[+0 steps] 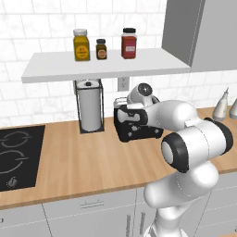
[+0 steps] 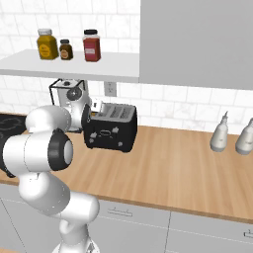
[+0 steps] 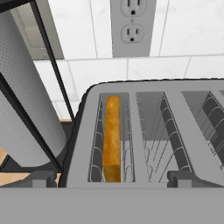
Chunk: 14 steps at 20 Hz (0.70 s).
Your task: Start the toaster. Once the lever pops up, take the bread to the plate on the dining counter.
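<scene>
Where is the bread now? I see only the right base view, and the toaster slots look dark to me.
Observer: In the hand view the bread stands on edge in the slot nearest the paper towel roll of the toaster.
Operator: Are the other slots free?
Observer: Yes, the hand view looks down into the neighbouring slots and shows only wire guides.
Operator: What is left of the paper towel roll?
Observer: The left base view shows a black cooktop set into the worktop there.
</scene>
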Motion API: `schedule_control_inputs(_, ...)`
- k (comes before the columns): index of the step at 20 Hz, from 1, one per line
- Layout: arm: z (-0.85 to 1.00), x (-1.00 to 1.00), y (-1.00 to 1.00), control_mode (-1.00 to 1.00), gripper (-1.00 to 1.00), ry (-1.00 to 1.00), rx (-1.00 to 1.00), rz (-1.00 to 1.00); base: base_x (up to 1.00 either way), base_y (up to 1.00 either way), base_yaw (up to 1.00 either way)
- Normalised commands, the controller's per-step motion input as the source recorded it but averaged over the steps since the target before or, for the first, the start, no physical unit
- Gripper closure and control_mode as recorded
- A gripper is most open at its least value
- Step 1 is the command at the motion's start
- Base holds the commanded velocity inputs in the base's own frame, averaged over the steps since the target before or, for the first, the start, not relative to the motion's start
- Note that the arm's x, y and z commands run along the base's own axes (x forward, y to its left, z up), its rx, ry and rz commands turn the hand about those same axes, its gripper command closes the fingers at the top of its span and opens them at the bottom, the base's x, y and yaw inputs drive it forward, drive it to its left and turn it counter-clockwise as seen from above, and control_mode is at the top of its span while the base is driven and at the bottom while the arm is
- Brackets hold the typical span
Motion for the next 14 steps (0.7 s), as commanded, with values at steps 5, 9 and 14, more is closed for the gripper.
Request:
schedule_control_inputs(5,0.00,0.00,0.00,-1.00,-1.00,0.00,0.00,0.00,0.00,0.00,0.00)
schedule_control_inputs(9,0.00,0.00,0.00,-1.00,-1.00,0.00,0.00,0.00,0.00,0.00,0.00)
schedule_control_inputs(14,0.00,0.00,0.00,-1.00,-1.00,0.00,0.00,0.00,0.00,0.00,0.00)
